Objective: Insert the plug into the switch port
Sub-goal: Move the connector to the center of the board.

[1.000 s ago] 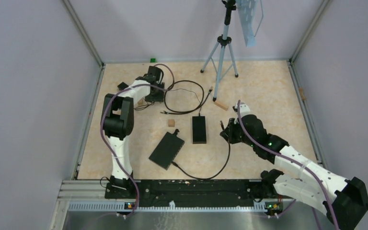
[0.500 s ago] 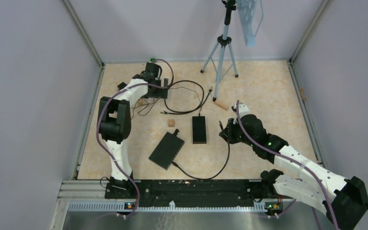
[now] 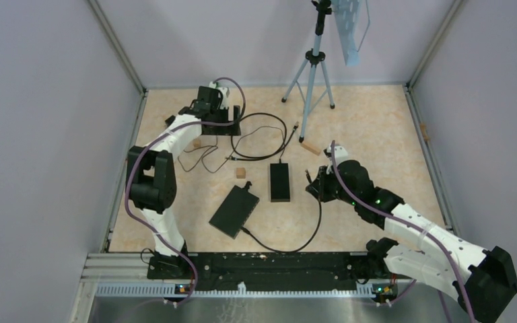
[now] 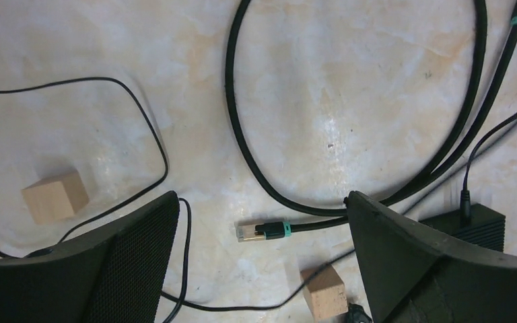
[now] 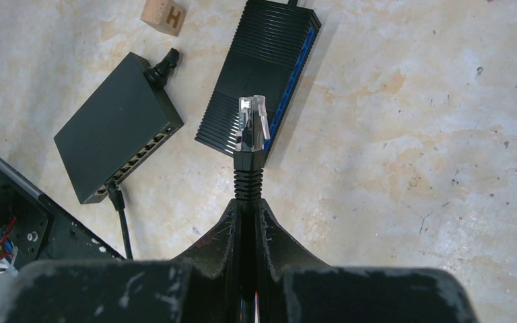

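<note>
The left gripper (image 4: 261,200) hangs over a pale marbled table (image 4: 350,87), its two black fingers (image 4: 128,256) spread wide at the lower corners of the view. On the table between them lies a cable plug (image 4: 247,232) with a green band behind it, at the end of a thick black cable (image 4: 237,128) that curves up in a loop. A thin black wire (image 4: 149,128) loops at left around a wooden block (image 4: 55,196). A second block (image 4: 324,291) lies near the bottom edge. At right sits a ribbed black box (image 4: 474,219) with a thin lead plugged into it.

Black box (image 3: 280,182) lies between right hand (image 3: 314,186) and switch (image 3: 234,210) (cable (image 3: 289,249) arcs along near side).
</note>
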### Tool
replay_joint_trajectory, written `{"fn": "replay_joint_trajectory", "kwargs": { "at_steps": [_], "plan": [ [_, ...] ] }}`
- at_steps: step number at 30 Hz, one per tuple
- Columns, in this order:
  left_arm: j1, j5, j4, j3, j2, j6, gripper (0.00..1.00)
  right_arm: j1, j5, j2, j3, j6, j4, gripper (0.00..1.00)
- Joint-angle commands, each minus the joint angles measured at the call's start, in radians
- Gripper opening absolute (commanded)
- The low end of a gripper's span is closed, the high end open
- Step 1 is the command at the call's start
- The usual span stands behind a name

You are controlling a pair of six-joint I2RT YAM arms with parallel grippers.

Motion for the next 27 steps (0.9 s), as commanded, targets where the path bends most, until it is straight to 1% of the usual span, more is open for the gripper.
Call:
{"fn": "replay_joint_trajectory", "kwargs": {
  "at_steps": [1, 9, 14, 16, 20, 23, 27],
  "plan": [
    [-0.005, 0.063, 0.041, -0.042, -0.026, 0.000, 0.99, -0.009, -0.020, 0.005, -0.006, -0.007, 0.056, 0.00],
    [-0.021, 0.070, 0.072, -0.071, -0.031, -0.020, 0.98, -0.009, -0.024, 0.004, -0.008, -0.007, 0.054, 0.00],
    [-0.028, 0.070, 0.101, -0.101, -0.024, -0.034, 0.86, -0.009, -0.028, 0.004, -0.012, -0.007, 0.060, 0.00],
    [-0.028, 0.065, 0.104, -0.104, -0.019, -0.041, 0.84, -0.009, -0.027, 0.002, -0.012, -0.007, 0.059, 0.00],
    [-0.028, 0.029, 0.107, -0.091, -0.026, -0.060, 0.86, -0.009, -0.027, -0.002, -0.013, -0.007, 0.056, 0.00],
    [-0.028, -0.002, 0.108, -0.052, -0.047, -0.072, 0.94, -0.010, -0.028, -0.002, -0.016, -0.007, 0.058, 0.00],
    [-0.028, -0.030, 0.100, 0.027, -0.080, -0.080, 0.97, -0.009, -0.044, -0.008, -0.018, -0.026, 0.078, 0.00]
  ]
}}
